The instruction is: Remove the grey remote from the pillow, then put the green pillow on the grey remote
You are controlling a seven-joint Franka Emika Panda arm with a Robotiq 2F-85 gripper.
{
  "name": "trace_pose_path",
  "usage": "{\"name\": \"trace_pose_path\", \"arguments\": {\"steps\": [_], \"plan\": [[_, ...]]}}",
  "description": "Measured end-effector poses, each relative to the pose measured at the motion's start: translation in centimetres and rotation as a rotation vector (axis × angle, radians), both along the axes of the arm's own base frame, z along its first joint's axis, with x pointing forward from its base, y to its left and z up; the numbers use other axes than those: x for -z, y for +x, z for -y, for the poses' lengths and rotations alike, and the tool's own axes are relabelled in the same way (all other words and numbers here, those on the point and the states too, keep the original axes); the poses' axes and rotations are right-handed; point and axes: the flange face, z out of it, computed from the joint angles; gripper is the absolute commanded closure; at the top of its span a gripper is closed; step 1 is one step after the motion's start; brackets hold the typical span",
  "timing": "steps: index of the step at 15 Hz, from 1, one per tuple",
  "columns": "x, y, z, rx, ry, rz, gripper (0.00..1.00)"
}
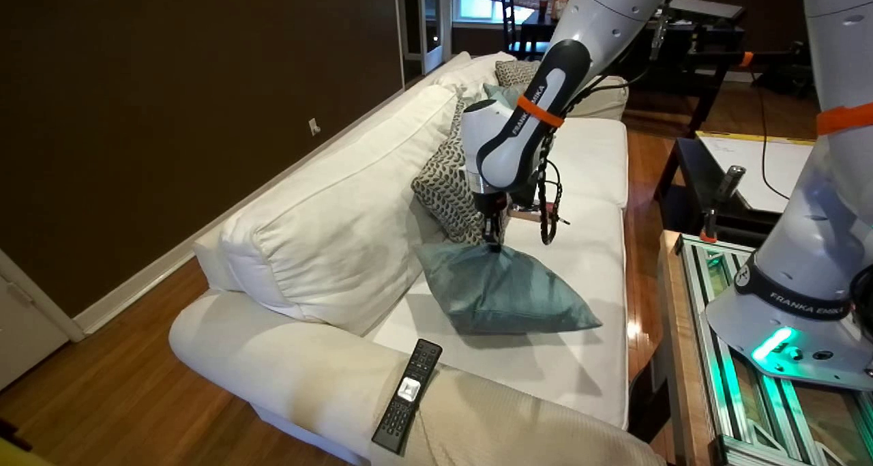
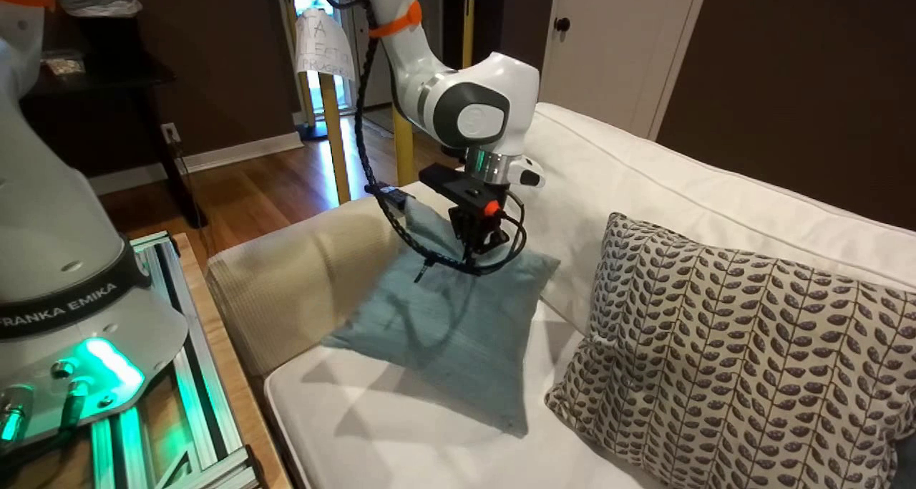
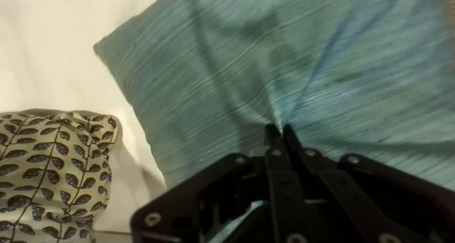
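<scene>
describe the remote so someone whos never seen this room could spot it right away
Find the white sofa, then the armrest in the foreground of an exterior view. On that armrest lies the long, slim, dark remote. Unlike the green pillow pinched in the claw, it has small buttons and a bright square near its middle.

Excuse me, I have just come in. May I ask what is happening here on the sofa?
A robot arm is handling the green pillow: its fingers pinch the cloth, which gathers into folds there. The pillow is over the sofa seat; whether it is fully lifted off, I cannot tell. The remote lies uncovered on the armrest, so the pillow has not yet been put on it.
</scene>
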Motion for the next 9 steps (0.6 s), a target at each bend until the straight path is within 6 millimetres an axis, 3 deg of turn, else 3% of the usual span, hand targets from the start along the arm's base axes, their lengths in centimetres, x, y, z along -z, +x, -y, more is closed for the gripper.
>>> {"name": "trace_pose_path", "arguments": {"steps": [5, 9], "plan": [[-0.3, -0.4, 3.1, 0.053, -0.047, 0.004, 0.99], [-0.7, 0.0, 4.2, 0.141, -0.065, 0.024, 0.99]]}}
